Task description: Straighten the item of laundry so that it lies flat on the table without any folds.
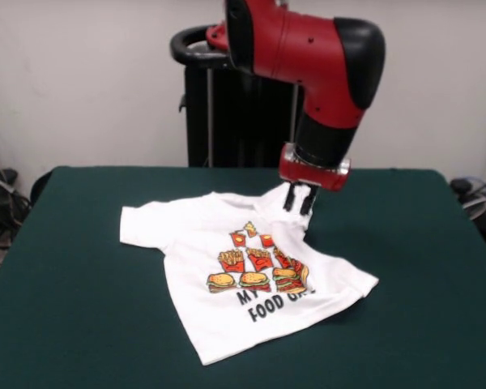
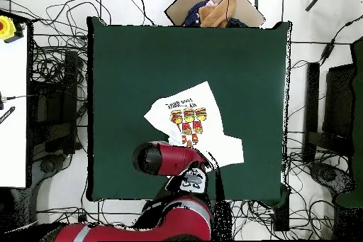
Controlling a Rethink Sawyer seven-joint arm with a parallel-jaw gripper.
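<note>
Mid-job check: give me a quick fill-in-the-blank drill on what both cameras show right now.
1. The gripper is at the T-shirt's ____ end.
2. The table top is dark ____.
3. The print's bottom row shows three ____.
4. In the front view, the shirt's right side is ____ over the print, hiding some lettering.

Missing words: collar; green; burgers; folded

The T-shirt (image 1: 227, 284) looks like soft white cloth, matt, its burger-and-fries print (image 1: 257, 267) flat and unshiny, the fabric rumpled near the collar. The surface (image 1: 73, 308) wears a dark green felt-like cover, matt and slightly napped. The arm (image 1: 308, 44) has smooth, glossy red and black shells, probably plastic. The hand (image 1: 299, 200) shows dark matt fingers, material hard to tell
</note>
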